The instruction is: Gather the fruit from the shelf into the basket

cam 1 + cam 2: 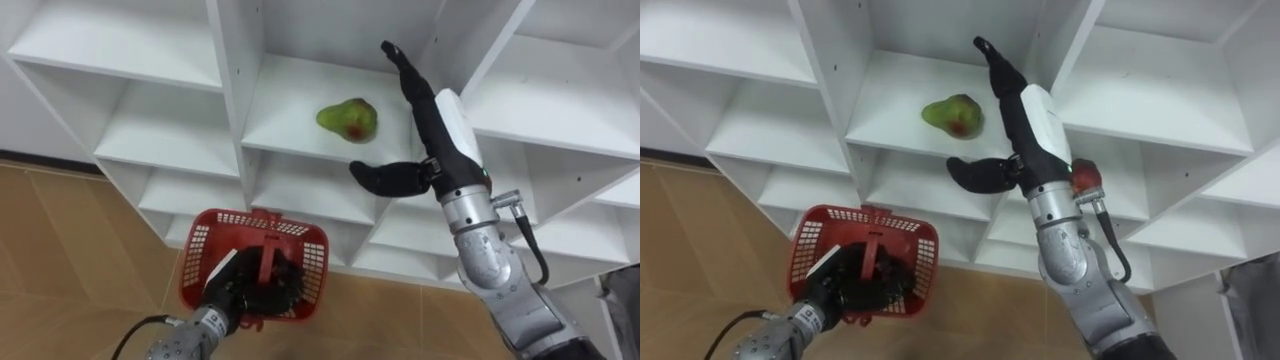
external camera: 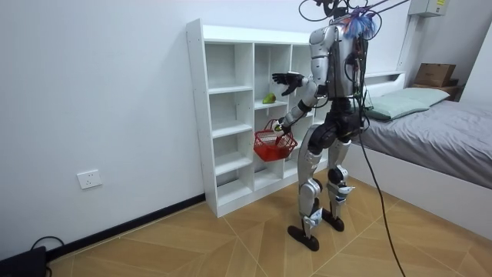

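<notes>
Quick count: one closet [image 1: 232, 90], one green pear [image 1: 348, 120] with a reddish patch, one small red fruit [image 1: 1084, 178], one red basket [image 1: 305, 238], two hands.

The pear lies on its side on a closet shelf, alone in its compartment. The right hand [image 1: 430, 115] is just right of the pear, released: fingers straight and reaching into the same compartment, thumb spread out below the pear past the shelf's front edge. It's not touching the pear, there's a clear gap.

The red fruit sits right of the pear and lower, past the upright divider. The right forearm covers part of it, and I can't tell which compartment it's in.

The basket is below the pear and a bit to its left, out in front of the closet over the wooden floor [image 1: 60, 250]. The left hand [image 1: 240, 292] is clenched round the basket's handle. That hand blocks the view inside, so I can't tell what's in there.

In the room view the robot stands upright facing the closet. Far off behind it, away from the pear, there's one bed [image 2: 430, 131] and one cardboard box [image 2: 434, 74], plus one wall socket [image 2: 90, 179] on the other side of the closet.
</notes>
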